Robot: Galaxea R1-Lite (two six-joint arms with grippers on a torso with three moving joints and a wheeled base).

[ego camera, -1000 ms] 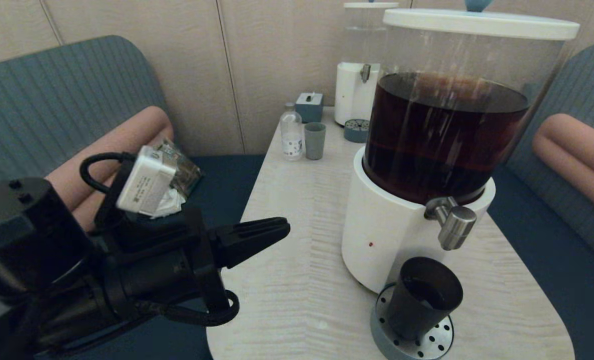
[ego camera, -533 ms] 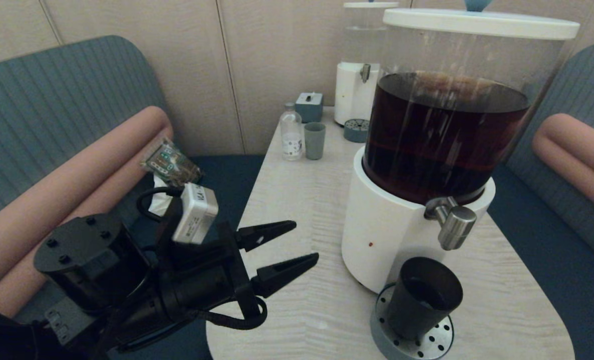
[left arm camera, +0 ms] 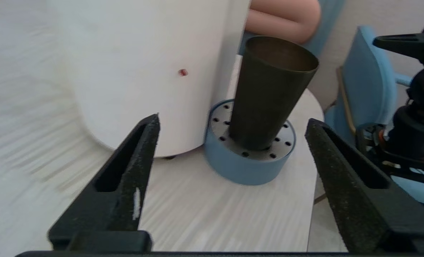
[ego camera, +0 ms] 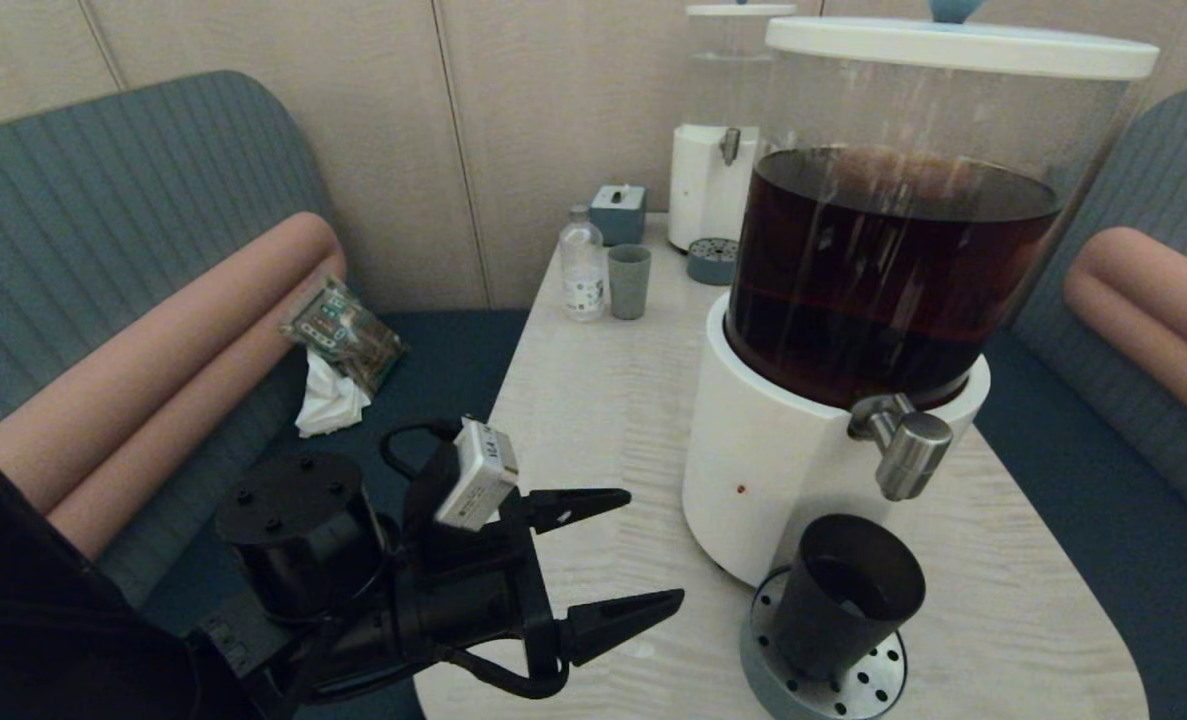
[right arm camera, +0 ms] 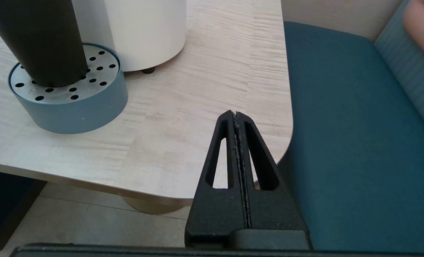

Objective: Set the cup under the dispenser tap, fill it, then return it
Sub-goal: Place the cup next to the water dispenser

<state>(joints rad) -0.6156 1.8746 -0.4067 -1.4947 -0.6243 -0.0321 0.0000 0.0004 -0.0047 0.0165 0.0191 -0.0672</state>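
The black cup (ego camera: 846, 592) (left arm camera: 270, 91) (right arm camera: 36, 39) stands upright on the round blue drip tray (ego camera: 821, 672) (left arm camera: 247, 157) (right arm camera: 72, 103), directly below the steel dispenser tap (ego camera: 908, 452) of the big dispenser's white base (ego camera: 773, 470) (left arm camera: 144, 71). Dark liquid shows inside the cup. My left gripper (ego camera: 653, 550) (left arm camera: 229, 128) hovers open over the table, a short way left of the cup, with nothing between its fingers. My right gripper (right arm camera: 236, 114) is shut and empty, parked by the table's near right corner; the head view does not show it.
At the table's far end stand a smaller clear-liquid dispenser (ego camera: 718, 150), a grey-green cup (ego camera: 629, 281), a small bottle (ego camera: 583, 268) and a blue box (ego camera: 618, 213). Teal benches flank the table (ego camera: 593, 420); a snack packet (ego camera: 345, 333) and tissue lie on the left one.
My left gripper has swung down and rightward over the table toward the cup, and its fingers have spread open. The cup and the right gripper have not moved.
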